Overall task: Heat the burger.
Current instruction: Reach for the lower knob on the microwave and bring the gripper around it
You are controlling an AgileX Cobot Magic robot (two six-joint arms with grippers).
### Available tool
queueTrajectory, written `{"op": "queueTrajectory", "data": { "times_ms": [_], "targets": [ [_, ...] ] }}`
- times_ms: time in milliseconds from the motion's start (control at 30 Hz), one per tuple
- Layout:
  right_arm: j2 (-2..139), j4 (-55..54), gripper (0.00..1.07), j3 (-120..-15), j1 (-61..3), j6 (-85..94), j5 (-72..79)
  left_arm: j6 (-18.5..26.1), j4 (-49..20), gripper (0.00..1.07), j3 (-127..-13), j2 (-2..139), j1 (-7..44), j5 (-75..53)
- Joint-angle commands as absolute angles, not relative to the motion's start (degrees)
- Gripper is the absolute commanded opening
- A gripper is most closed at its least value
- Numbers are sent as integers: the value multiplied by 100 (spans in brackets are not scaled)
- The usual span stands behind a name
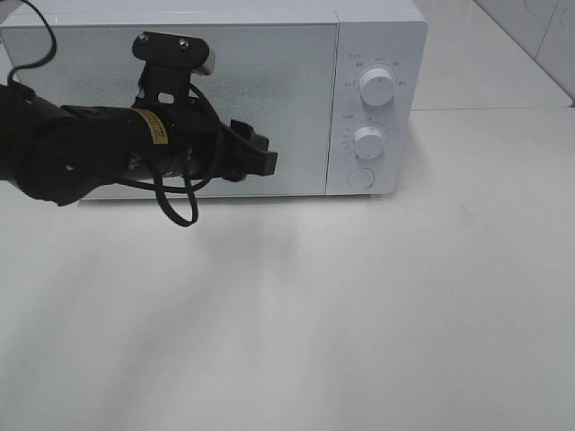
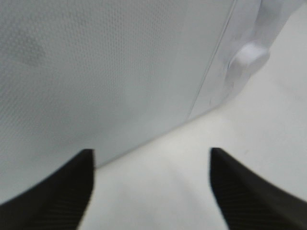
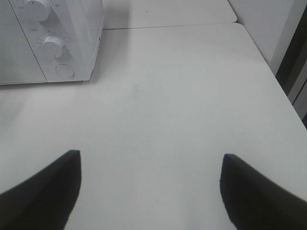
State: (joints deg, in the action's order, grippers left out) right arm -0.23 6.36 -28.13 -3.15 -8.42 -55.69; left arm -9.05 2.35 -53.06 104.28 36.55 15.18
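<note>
One boxy white microwave [image 1: 301,90] with two round white knobs [image 1: 377,87] [image 1: 368,142] sits upper-frame on the white worktop [image 1: 359,314]; black left end effector [image 2: 151,152] and right end effector [image 3: 149,154] both gape apart.

Microwave door [image 2: 120,72] blurred, edge-cropped.

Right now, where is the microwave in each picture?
Exterior high: the microwave stretches along the top of the picture, from the left edge to past the middle.
Left wrist: seen very close and blurry, the microwave has its door filling most of the picture.
Right wrist: only the knob end of the microwave shows, in that picture's upper left corner.
Shared landmark: the white table it stands on shows in all three.
</note>
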Motion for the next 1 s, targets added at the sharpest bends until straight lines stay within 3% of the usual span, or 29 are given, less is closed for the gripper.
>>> {"op": "queueTrajectory", "data": {
  "times_ms": [33, 400, 667, 833, 933, 1000],
  "targets": [
    [-178, 659, 76, -2807, -281, -796, -5518, -945, 241, 102, -5288, 10027, 3684, -378],
    [-178, 659, 76, -2807, -281, -796, -5518, -940, 229, 100, -5288, 9162, 3684, -3415],
    [-178, 659, 76, -2807, -281, -796, -5518, -945, 120, 100, -5288, 8262, 3598, -4572],
    [-178, 659, 76, -2807, -281, -796, -5518, -940, 0, 100, -5288, 7878, 3186, -4985],
    [-178, 659, 76, -2807, -281, -796, -5518, -882, -46, 100, -5288, 7477, 2412, -5403],
    [-178, 659, 76, -2807, -281, -796, -5518, -854, -46, 100, -5288, 7403, 2235, -5483]
  ]
}}
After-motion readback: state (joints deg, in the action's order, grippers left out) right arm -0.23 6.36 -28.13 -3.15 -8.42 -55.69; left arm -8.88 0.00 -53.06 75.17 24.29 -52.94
